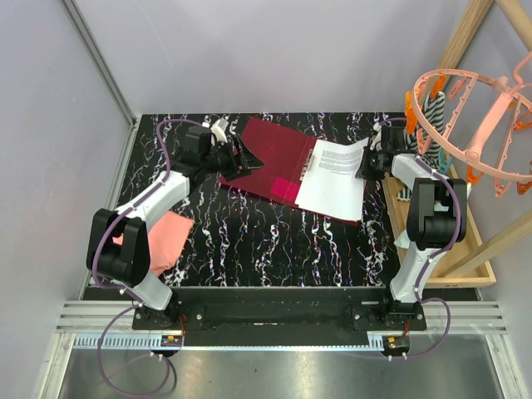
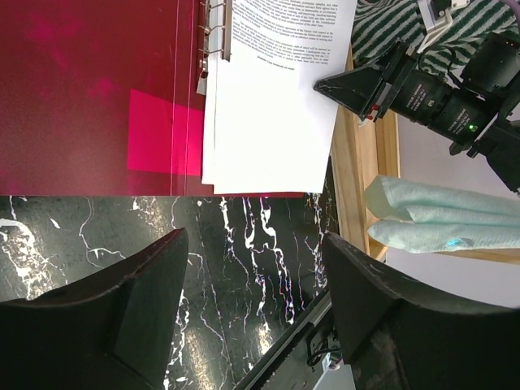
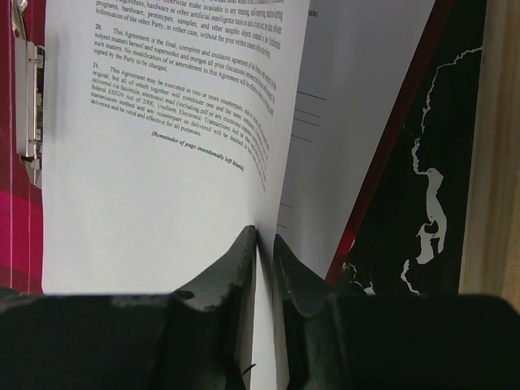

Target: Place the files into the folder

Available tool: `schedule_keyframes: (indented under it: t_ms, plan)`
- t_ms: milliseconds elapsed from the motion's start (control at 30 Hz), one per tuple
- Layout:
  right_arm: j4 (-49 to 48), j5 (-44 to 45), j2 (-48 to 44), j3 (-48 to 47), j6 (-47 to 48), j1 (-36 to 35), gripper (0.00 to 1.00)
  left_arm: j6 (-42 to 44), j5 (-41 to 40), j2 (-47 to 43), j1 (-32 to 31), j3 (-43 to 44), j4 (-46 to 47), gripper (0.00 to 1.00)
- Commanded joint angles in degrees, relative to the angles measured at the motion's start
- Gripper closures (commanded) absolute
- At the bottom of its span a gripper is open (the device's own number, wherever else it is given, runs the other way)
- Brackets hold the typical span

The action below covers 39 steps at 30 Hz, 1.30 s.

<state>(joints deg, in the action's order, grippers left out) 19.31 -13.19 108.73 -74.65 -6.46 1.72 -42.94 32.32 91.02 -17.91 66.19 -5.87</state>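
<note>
Files [image 1: 332, 183]: white printed sheets, lying on right half of opened folder [image 1: 266, 154]; folder crimson, flat on black marbled table [image 1: 249, 233], far centre. Right gripper [image 3: 265, 244]: clenched on edge of top sheet, sheet raised off stack. Left gripper [image 2: 252, 244]: released, jaws wide, nothing between, at folder's left edge. Pink cloth [image 1: 166, 237]: beside left arm.

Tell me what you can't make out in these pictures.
How many sheets: right wrist view, the top one covers the rest; top view, too small.
Left cover of the folder: wrist views, cut off by frame edges.
The cloth: top view, partly behind the left arm.
Near edge of the sheets: right wrist view, hidden by the right gripper.
</note>
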Motion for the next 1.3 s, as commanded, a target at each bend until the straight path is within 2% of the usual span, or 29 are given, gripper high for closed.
schedule_keyframes:
  t_ms: [0,800,1267]
  plan:
    - [-2.5,-2.0,1.1,-1.7,-1.1,-0.1,0.80,-0.2,1.3,-1.4,-0.5,1.5,3.4,0.30]
    - [-6.1,-3.4,3.6,-3.7,-8.7,0.0,0.88,-0.4,1.8,-1.6,-0.7,1.2,3.8,0.30]
    - [-9.3,-3.8,2.3,0.4,-20.2,0.0,0.89,-0.8,2.5,-2.4,-0.7,0.0,4.6,0.30]
